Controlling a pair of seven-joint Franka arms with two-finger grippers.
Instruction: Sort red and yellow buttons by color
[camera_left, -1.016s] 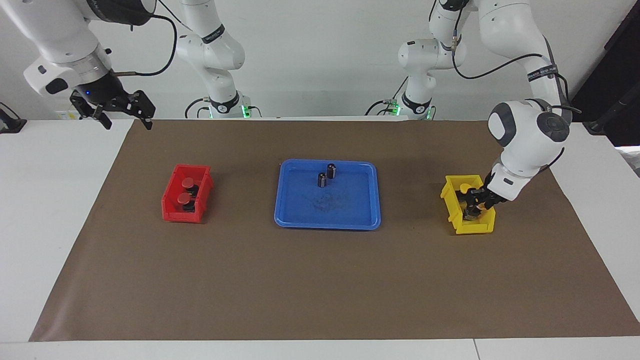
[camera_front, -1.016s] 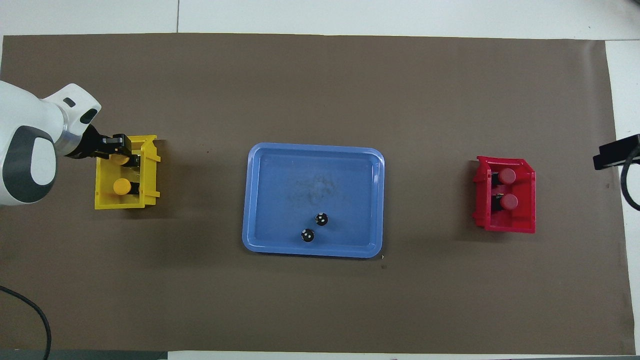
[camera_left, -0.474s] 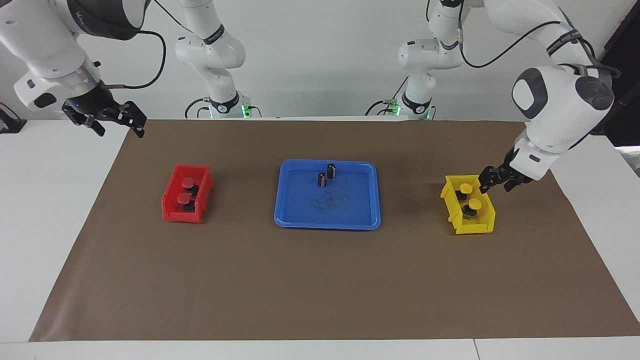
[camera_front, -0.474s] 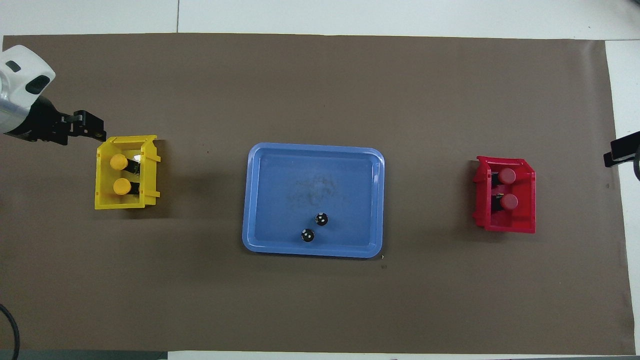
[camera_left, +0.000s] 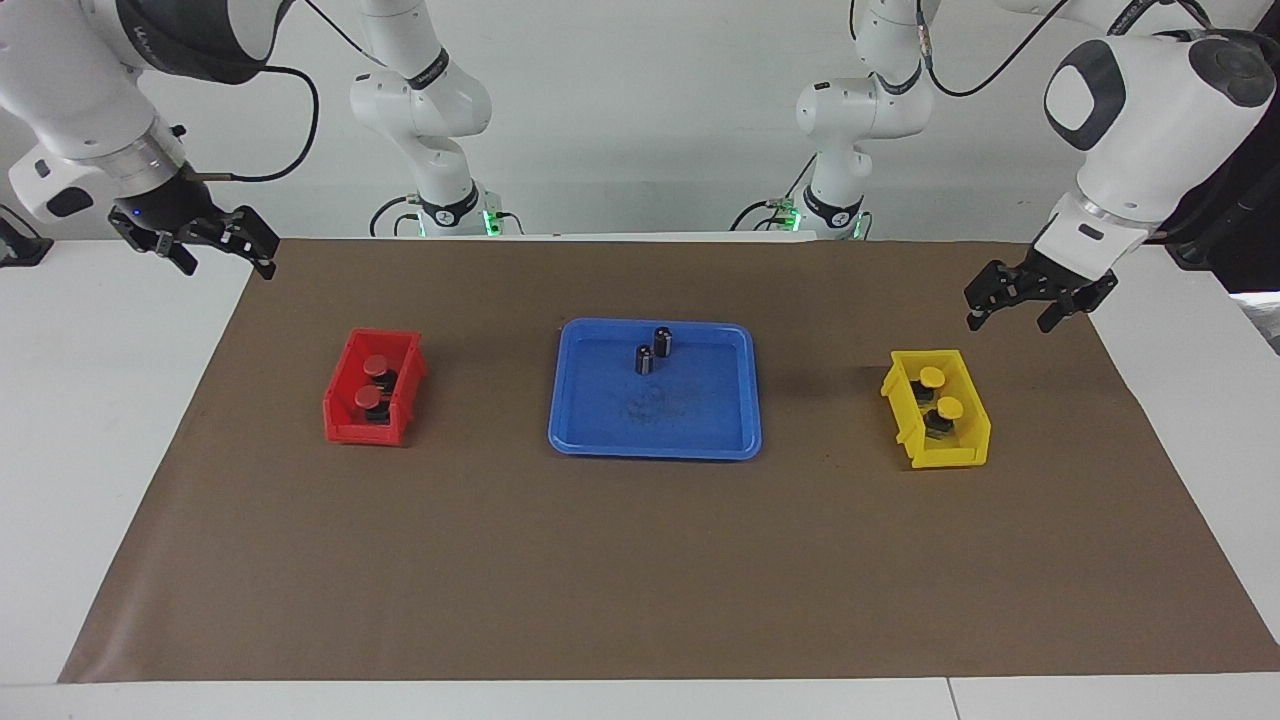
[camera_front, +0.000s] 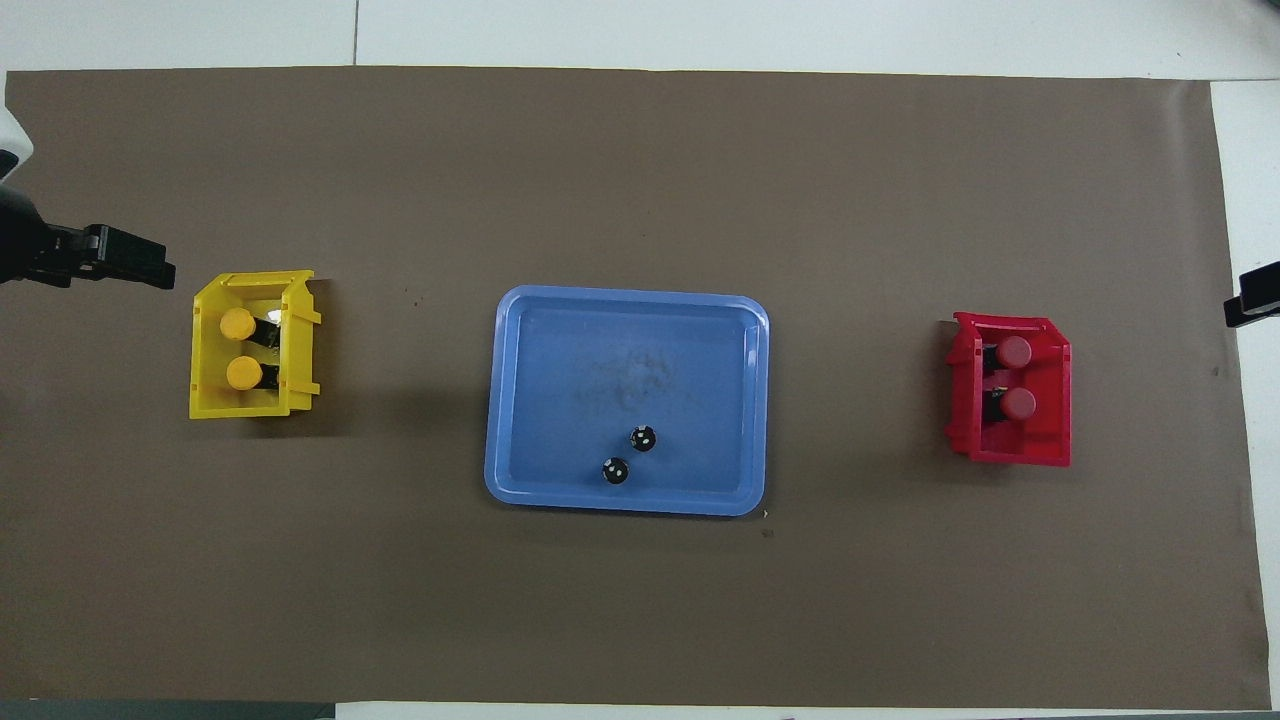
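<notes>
Two yellow buttons (camera_left: 932, 376) (camera_left: 949, 408) lie in the yellow bin (camera_left: 940, 458) at the left arm's end of the mat. They also show in the overhead view (camera_front: 237, 323) (camera_front: 243, 373). Two red buttons (camera_left: 376, 366) (camera_left: 368, 397) lie in the red bin (camera_left: 350, 430) at the right arm's end, and show in the overhead view too (camera_front: 1013, 351) (camera_front: 1018, 403). My left gripper (camera_left: 1010, 320) is open and empty, raised over the mat beside the yellow bin. My right gripper (camera_left: 228, 262) is open and empty, raised over the mat's corner at the right arm's end.
A blue tray (camera_left: 650, 445) stands mid-mat between the bins. Two dark cylinders without coloured caps (camera_left: 663, 341) (camera_left: 645, 359) stand in it, toward the robots. The brown mat covers most of the white table.
My left gripper has let go of a yellow button in the yellow bin, risen out and drawn outward, away from the tray. My right gripper has drifted slightly outward.
</notes>
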